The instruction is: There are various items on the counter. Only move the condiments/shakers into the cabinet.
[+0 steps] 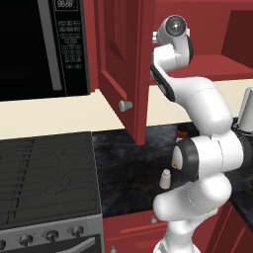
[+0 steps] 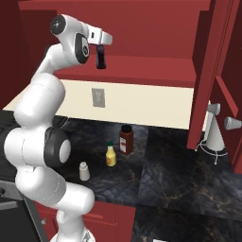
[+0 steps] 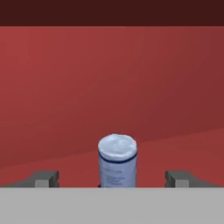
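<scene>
I have the arm reaching up into the red cabinet [image 2: 156,47], and in the hand view the jaws stand wide open, one tip on each side of the blue-capped bottle [image 3: 117,161] and clear of it. The bottle stands upright on the cabinet's shelf [image 2: 160,66]. Down on the tabletop [image 2: 179,175] I see the yellow squeeze bottle [image 2: 111,154] beside a brown jar [image 2: 125,140], with the white shaker [image 2: 84,171] near them.

Black microwave [image 1: 44,47] above grey stove [image 1: 47,185]; white stand [image 2: 215,134], perhaps a towel holder.
</scene>
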Available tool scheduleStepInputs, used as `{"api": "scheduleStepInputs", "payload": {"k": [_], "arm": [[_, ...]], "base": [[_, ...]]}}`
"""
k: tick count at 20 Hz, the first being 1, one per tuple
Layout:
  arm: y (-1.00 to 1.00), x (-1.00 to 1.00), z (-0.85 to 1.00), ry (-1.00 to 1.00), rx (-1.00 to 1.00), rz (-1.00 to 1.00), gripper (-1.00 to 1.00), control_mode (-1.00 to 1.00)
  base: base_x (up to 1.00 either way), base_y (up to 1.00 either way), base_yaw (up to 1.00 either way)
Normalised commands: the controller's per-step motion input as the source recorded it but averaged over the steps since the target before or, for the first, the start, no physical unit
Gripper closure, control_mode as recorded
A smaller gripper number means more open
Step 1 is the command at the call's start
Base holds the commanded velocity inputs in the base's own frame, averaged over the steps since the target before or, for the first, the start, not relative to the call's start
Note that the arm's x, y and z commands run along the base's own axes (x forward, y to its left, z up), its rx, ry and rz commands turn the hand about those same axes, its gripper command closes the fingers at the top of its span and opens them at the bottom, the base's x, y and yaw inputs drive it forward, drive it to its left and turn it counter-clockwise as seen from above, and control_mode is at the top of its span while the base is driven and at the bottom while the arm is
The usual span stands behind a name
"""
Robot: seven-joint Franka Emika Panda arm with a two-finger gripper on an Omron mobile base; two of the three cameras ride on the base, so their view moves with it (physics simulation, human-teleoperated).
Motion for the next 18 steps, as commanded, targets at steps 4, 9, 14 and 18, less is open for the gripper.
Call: {"api": "scheduleStepInputs", "payload": {"k": [4,9,14,18], "arm": [[0.23,-0.75,0.00,-0.01,0.00,0.05,-1.00,-1.00],[0.19,-0.93,0.00,0.00,0.00,0.05,-1.00,-1.00],[-0.08,-1.00,0.00,0.00,0.00,0.07,-1.00,-1.00],[-0.32,-1.00,0.00,0.00,0.00,0.09,-1.00,-1.00]], "base": [[0.00,0.00,0.00],[0.00,0.00,0.00],[0.00,0.00,0.00],[0.00,0.00,0.00]]}}
